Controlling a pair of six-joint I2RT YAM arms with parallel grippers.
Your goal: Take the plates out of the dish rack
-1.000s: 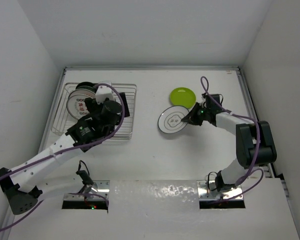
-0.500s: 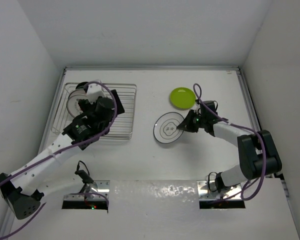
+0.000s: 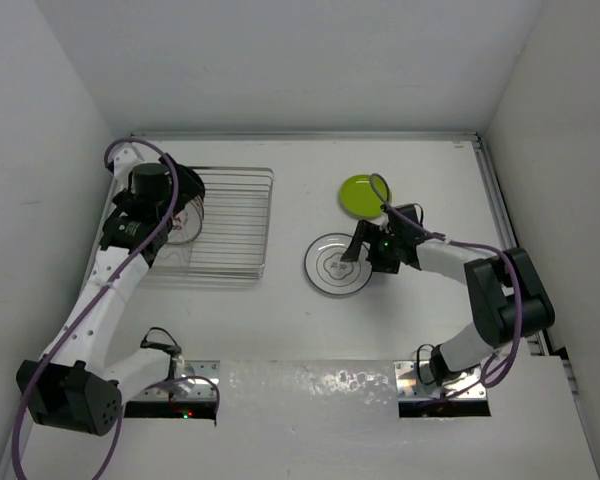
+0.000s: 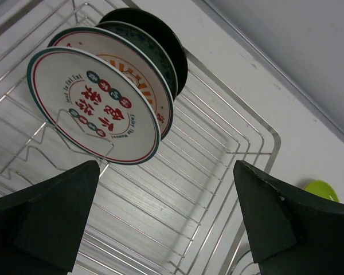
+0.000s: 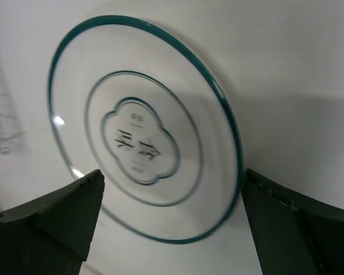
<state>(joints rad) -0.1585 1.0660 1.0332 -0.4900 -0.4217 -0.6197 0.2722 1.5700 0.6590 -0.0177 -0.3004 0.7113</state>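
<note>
Toward the back left of a white table point(image 3: 280, 320), seen from above, a silver wire dish rack point(image 3: 230, 225) lies with its long side running left to right. Four plates stand on edge between the tines at its left end, and the rest of the rack holds none.

From the left wrist camera, the plates line up one behind another:
- Nearest is a white plate with red lettering point(image 4: 94, 106) and a thin teal rim.
- Behind it is an orange-patterned plate point(image 4: 139, 62), then a green-patterned one.
- Last is a black plate point(image 4: 163, 40), mostly hidden.

The left gripper point(image 4: 165, 172) hangs over that end of the rack. Its two dark fingers are spread as far apart as they go, and they grip nothing and touch no plate.

To the right of the rack, near the middle of the table, a teal-rimmed white plate point(image 3: 337, 265) lies flat. It has a clover-shaped outline at its centre.

The right gripper point(image 3: 365, 252) sits low at that plate's right edge with its jaws spread wide. In the right wrist view one finger shows at each lower corner and the plate lies between them (its rim slightly blurred). Whether the right-hand finger touches the rim is unclear.

A lime green plate point(image 3: 362, 194) lies flat just behind that gripper, close to the teal-rimmed plate without touching it.
</note>
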